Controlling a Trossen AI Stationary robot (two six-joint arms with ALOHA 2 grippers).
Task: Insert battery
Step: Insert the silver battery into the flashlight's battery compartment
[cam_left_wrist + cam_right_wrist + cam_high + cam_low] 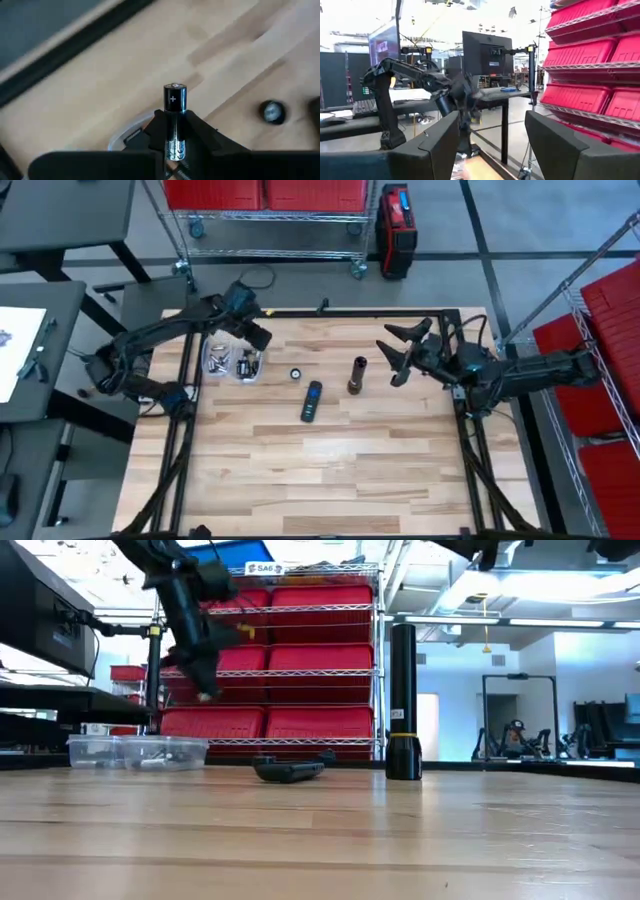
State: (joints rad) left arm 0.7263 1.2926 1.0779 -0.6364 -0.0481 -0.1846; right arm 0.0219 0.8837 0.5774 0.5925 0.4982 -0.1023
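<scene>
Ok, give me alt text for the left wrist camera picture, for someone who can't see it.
The left gripper holds a black battery between its two dark fingers, the end marked with a plus sign pointing up in the picture. Beyond it lies the light wooden table, with a small round dark cap resting on it and the rim of a clear plastic container just behind the fingers.

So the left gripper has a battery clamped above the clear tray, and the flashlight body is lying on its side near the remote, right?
Not quite. The flashlight body stands upright near the remote, as the low view shows. The rest holds: the left gripper has a battery clamped above the clear tray.
</scene>
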